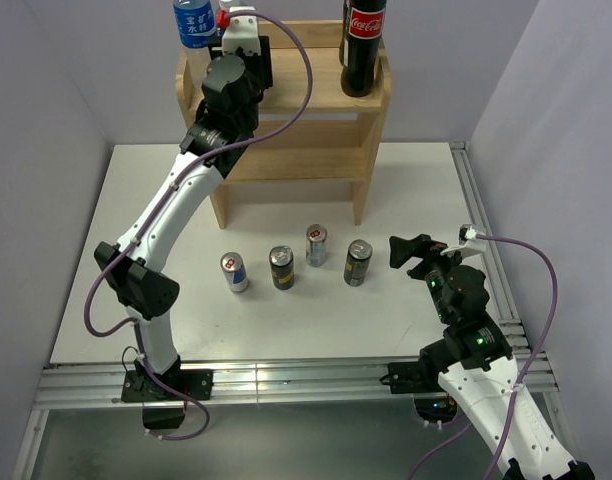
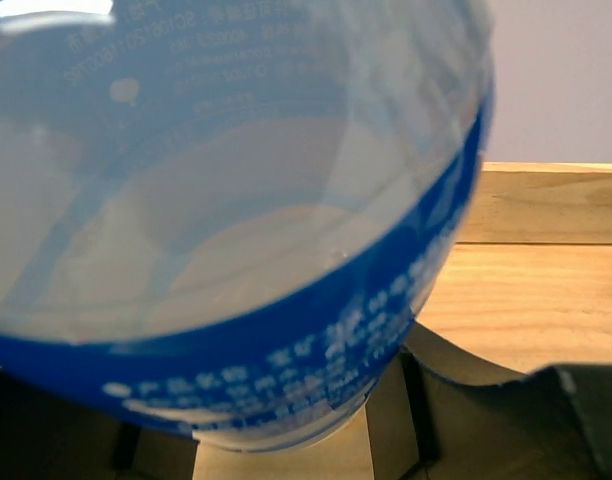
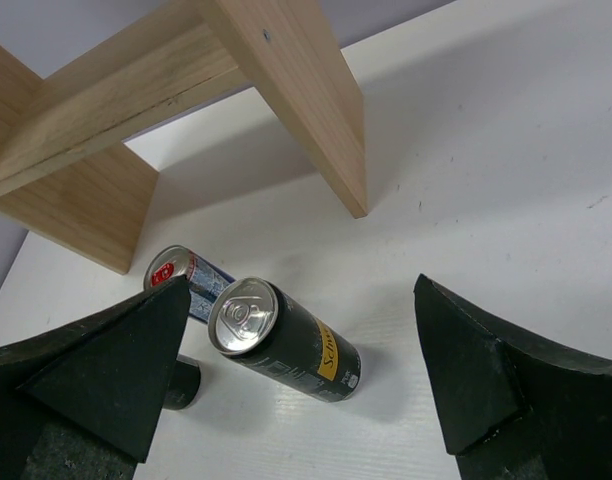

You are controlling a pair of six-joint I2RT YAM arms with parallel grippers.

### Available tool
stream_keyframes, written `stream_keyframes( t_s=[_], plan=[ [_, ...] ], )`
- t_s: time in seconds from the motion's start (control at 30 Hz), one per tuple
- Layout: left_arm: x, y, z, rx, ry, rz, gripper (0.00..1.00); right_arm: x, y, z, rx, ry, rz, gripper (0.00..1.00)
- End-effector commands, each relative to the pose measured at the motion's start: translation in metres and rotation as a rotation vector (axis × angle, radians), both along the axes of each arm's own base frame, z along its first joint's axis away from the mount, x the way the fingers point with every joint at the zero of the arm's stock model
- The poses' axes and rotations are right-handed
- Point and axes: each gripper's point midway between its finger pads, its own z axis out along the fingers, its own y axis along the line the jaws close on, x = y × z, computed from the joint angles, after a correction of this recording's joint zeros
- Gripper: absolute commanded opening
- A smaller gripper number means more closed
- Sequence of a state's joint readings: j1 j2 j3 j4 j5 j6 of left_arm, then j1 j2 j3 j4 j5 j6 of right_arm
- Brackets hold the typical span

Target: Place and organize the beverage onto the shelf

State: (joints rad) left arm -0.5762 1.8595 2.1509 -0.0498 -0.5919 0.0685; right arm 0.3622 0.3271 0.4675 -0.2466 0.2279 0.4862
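The pale wood shelf [image 1: 306, 95] stands at the back of the table. A clear water bottle with a blue label [image 1: 194, 22] stands at the left of its top board, a Coca-Cola bottle [image 1: 364, 45] at the right. My left gripper [image 1: 229, 28] is at the water bottle. In the left wrist view the bottle [image 2: 236, 200] fills the frame between the spread fingers [image 2: 546, 420], with a strip of wood showing beside it. Several cans stand on the table in front of the shelf. My right gripper [image 1: 411, 250] is open and empty, just right of the dark yellow-labelled can [image 1: 358, 262].
Other cans: blue-silver [image 1: 233, 271], dark [image 1: 281, 267], silver [image 1: 316, 245]. The right wrist view shows the yellow-labelled can [image 3: 286, 345], a blue-silver can [image 3: 181, 280] and the shelf's side panel [image 3: 286, 90]. A metal rail [image 1: 486, 250] runs along the table's right edge.
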Motion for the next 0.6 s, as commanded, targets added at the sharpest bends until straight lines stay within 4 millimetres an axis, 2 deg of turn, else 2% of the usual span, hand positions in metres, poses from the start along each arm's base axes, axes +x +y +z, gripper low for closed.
stream_keyframes(
  t_s=[0.0,0.07,0.17,0.33,0.37,0.43,0.47,0.57],
  plan=[
    [-0.008,0.004,0.038,-0.048,-0.075,-0.018,0.12,0.003,-0.001,0.007,0.014,-0.029,-0.013,1.00],
    [-0.007,0.004,0.038,-0.047,-0.071,-0.018,0.05,0.003,0.000,0.007,0.013,-0.031,-0.010,1.00],
    [-0.009,0.004,0.043,-0.056,-0.070,-0.022,0.01,0.003,0.000,0.006,0.015,-0.028,-0.011,1.00],
    [-0.016,0.000,0.040,-0.053,-0.021,-0.067,0.00,0.004,0.001,0.006,0.013,-0.026,-0.009,1.00],
    [-0.016,-0.003,0.030,-0.083,0.011,-0.080,0.00,0.004,0.001,0.006,0.013,-0.025,-0.009,1.00],
    [-0.024,0.000,0.032,-0.093,0.015,-0.083,0.00,0.004,0.001,0.006,0.015,-0.026,-0.009,1.00],
    [-0.024,-0.002,0.024,-0.089,0.034,-0.087,0.00,0.004,0.001,0.006,0.016,-0.026,-0.006,1.00],
    [-0.032,0.000,0.028,-0.098,0.047,-0.095,0.00,0.004,0.002,0.006,0.019,-0.027,-0.002,1.00]
  ],
)
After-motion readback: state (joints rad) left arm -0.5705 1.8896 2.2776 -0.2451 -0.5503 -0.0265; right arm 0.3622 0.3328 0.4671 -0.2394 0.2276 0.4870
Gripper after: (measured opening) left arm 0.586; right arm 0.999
